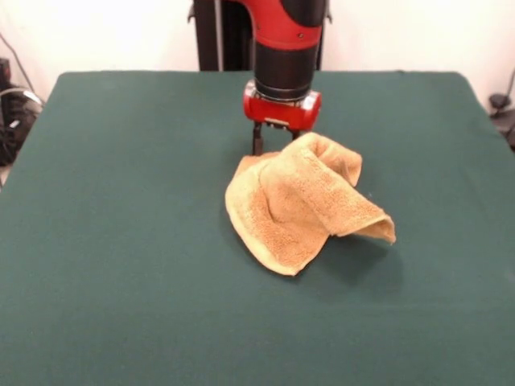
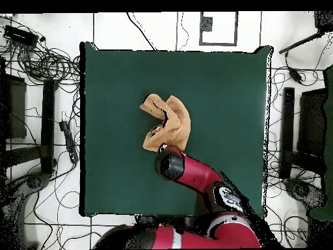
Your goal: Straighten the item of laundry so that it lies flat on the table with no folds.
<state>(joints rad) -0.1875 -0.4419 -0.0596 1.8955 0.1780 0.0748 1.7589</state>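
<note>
The orange-tan towel (image 1: 302, 201) lies crumpled near the middle of the green table (image 1: 121, 241). Its far edge is raised in a peak at my gripper (image 1: 276, 145), and a folded flap on the right hangs just above the table and casts a shadow. The gripper comes straight down at the towel's far edge and is open at that raised edge; one dark finger (image 1: 257, 140) shows to the left of the towel. In the overhead view the towel (image 2: 170, 120) is bunched into two lobes, and the arm's wrist (image 2: 170, 164) covers the gripper at the towel's near edge.
The table's rounded edges (image 2: 84, 130) border a floor with cables and stands (image 2: 49, 111) on both sides. The arm (image 2: 201, 179) reaches in from the bottom right in the overhead view.
</note>
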